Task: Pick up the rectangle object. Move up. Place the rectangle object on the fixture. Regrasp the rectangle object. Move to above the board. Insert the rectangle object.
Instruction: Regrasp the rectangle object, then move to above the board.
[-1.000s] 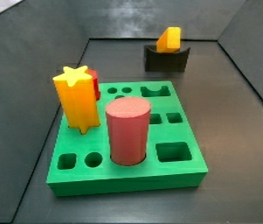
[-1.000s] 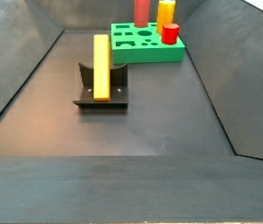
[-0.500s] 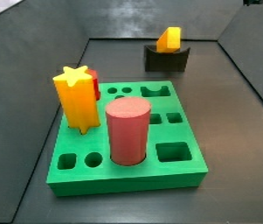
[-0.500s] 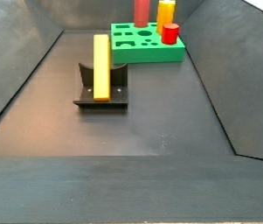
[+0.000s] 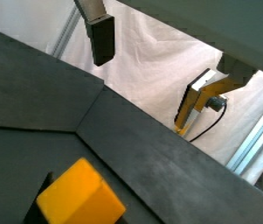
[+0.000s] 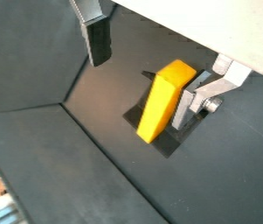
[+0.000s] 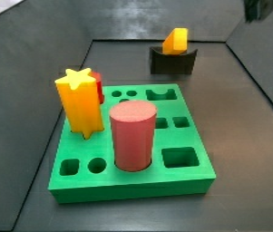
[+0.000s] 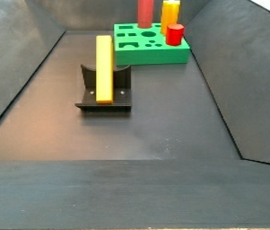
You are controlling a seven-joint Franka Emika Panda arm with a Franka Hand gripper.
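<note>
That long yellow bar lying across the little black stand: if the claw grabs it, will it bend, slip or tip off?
The yellow bar looks stiff: its edges stay straight though it overhangs the black stand. Its flat faces should suit the gripper, whose fingers are open with nothing between them, away from the bar. It looks smooth, so perhaps slippery. Resting tilted, a nudge might tip it.

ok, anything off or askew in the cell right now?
Nothing stands out. The rectangle object rests on the fixture, untouched. The gripper hangs open above it, holding nothing. On the board, the star post and red cylinder stand upright.
</note>
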